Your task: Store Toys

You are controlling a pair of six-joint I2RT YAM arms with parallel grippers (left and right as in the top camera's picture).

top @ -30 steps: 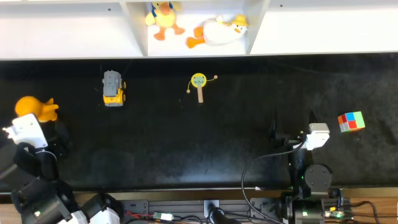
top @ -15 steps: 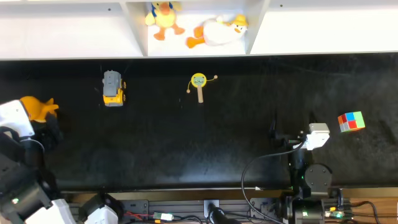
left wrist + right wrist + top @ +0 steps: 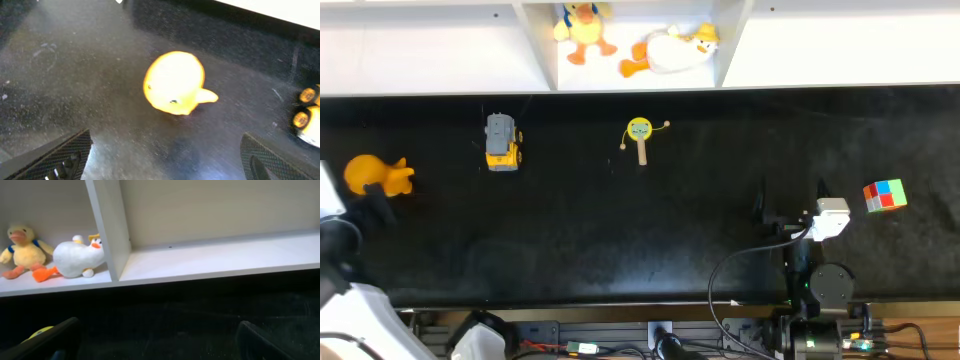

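Item 1. Desk [image 3: 620, 230]: black top, with a white shelf [image 3: 420, 50] along its back edge, split into compartments by upright walls

Item 2. Orange toy [image 3: 378, 175]: rounded body with a short stub on one side. It lies on the desk close to the left edge, about halfway back, and is not held. The left wrist view has it [image 3: 175, 82] ahead of the fingers and clear of both

Item 3. Toy truck [image 3: 501, 141]: yellow and grey, standing on the desk near the back edge, left of the middle and well apart from the orange toy

Item 4. Rattle drum [image 3: 640, 138]: round yellow head on a short wooden handle, lying near the back edge at about the desk's middle

Item 5. Colour cube [image 3: 884, 195]: many-coloured, lying near the right edge of the desk

Item 6. Yellow duck plush [image 3: 582, 25] and white duck plush [image 3: 670, 50]: stored side by side in the shelf's middle compartment, the white one lying on its side

Item 7. Left gripper [image 3: 165, 140]: at the desk's left edge, just front of the orange toy. Its fingers are spread wide with nothing between them

Item 8. Right gripper [image 3: 157, 330]: toward the desk's front right, near the colour cube, facing the shelf. Its fingers are spread wide and hold nothing
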